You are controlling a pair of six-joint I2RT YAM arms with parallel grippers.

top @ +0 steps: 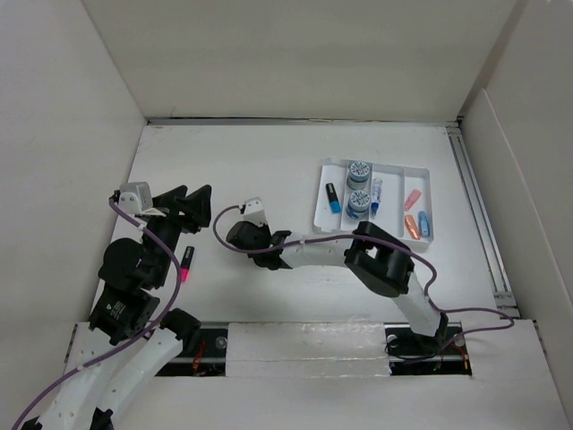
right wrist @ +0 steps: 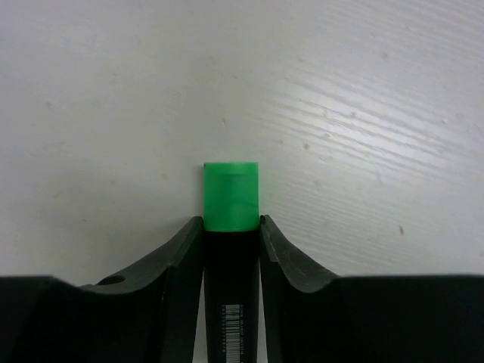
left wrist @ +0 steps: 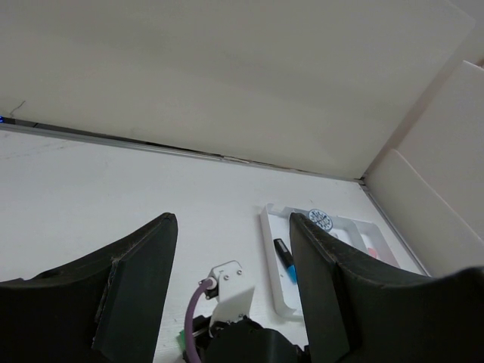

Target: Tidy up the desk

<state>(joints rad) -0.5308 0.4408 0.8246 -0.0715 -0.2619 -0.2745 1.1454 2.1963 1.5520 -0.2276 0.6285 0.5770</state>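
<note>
The white desk (top: 242, 161) holds a white compartmented tray (top: 428, 184) at the right. My right gripper (top: 238, 236) reaches left across the middle of the desk. In its wrist view the right gripper (right wrist: 231, 227) is shut on a black marker with a green cap (right wrist: 231, 198), low over the desk surface. The marker is hidden under the gripper in the top view. My left gripper (top: 190, 208) is open and empty, just left of the right gripper. In the left wrist view it (left wrist: 233, 219) faces the tray (left wrist: 270, 249). A black marker with a pink cap (top: 187, 266) lies on the desk beside the left arm.
The tray holds a black marker with a blue cap (top: 333, 197), two round tape rolls (top: 359, 170), and several small orange, pink and blue items (top: 413, 224). White walls enclose the desk. A metal rail (top: 479, 224) runs along its right edge.
</note>
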